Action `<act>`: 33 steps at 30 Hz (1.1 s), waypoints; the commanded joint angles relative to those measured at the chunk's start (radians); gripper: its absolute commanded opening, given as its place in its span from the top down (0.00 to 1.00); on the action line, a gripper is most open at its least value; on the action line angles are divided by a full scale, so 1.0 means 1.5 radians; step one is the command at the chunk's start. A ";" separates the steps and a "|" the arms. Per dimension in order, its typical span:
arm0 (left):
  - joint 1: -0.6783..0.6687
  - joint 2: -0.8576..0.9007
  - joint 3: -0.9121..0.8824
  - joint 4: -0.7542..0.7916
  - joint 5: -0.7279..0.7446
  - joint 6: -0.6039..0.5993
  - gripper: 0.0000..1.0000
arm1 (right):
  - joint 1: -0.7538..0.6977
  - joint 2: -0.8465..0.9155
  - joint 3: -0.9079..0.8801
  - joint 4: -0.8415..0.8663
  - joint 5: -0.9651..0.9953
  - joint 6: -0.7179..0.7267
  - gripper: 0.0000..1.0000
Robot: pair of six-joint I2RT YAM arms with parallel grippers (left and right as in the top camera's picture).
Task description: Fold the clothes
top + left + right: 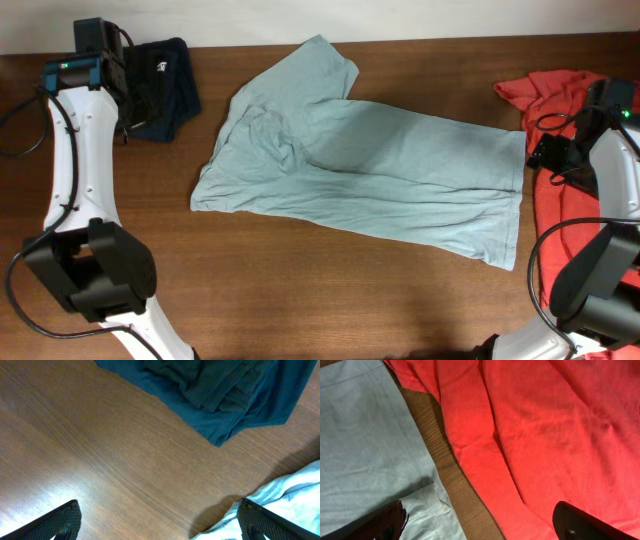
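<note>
**Folding barely begun: one shirt laid out, another in a heap**

Nearest the arm bases, the worktop (300,290) is bare wood, with nothing folded or stacked there.

The pale blue-grey T-shirt (400,165) lies slantwise across the middle of the worktop. Its body is spread fairly flat, with the hem toward the right. The shoulder end on the left is bunched and creased, and one sleeve points at the far edge. I see no clean fold in it, so I judge this shirt laid out but not yet folded; the rumpled top would want smoothing first.

At the right, the right claw (480,527) hangs wide open with nothing in it. It is above the strip of wood where the blue-grey shirt's hem corner comes just beside the coral-red T-shirt (545,425). That red shirt lies crumpled along the right edge, partly under the right arm, and is wholly unfolded. Its closeness to the hem corner could spoil a pinch there, since a careless grab might catch both cloths.

Farthest off, at the far left corner, sits a dark navy garment (165,85) in a compact, layered bundle. I cannot tell whether it counts as a finished fold. The left claw (160,525) is likewise spread open and empty. It is over bare wood between that bundle and the blue-grey shirt's bunched edge, touching neither.
</note>
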 commanded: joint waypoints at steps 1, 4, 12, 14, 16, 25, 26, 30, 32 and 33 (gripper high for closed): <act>0.000 -0.008 0.005 0.054 -0.001 -0.002 0.01 | 0.001 -0.017 0.013 0.000 -0.001 0.003 0.01; 0.000 -0.008 0.005 0.075 0.081 -0.002 0.01 | 0.001 -0.017 0.013 0.000 -0.001 0.003 0.01; -0.034 -0.003 -0.037 0.040 0.270 0.019 0.58 | 0.001 -0.017 0.013 0.000 -0.001 0.003 0.01; -0.063 0.006 -0.072 0.042 0.267 0.032 0.79 | 0.001 -0.017 0.013 0.000 -0.002 0.003 0.01; -0.086 0.019 -0.099 0.042 0.265 0.036 0.89 | 0.001 -0.017 0.013 0.000 -0.001 0.003 0.01; -0.148 0.070 -0.214 0.131 0.200 0.054 0.99 | 0.001 -0.017 0.013 0.000 -0.001 0.003 0.01; -0.148 0.076 -0.219 0.139 0.192 0.054 0.99 | 0.001 -0.017 0.013 0.000 -0.001 0.003 0.01; -0.148 0.094 -0.243 0.173 0.194 0.054 0.99 | 0.001 -0.017 0.013 0.000 -0.001 0.003 0.01; -0.148 0.100 -0.253 0.193 0.194 0.054 1.00 | 0.001 -0.017 0.013 0.000 -0.001 0.003 0.01; -0.148 0.105 -0.258 0.204 0.192 0.054 0.99 | 0.001 -0.017 0.013 0.000 -0.001 0.003 0.01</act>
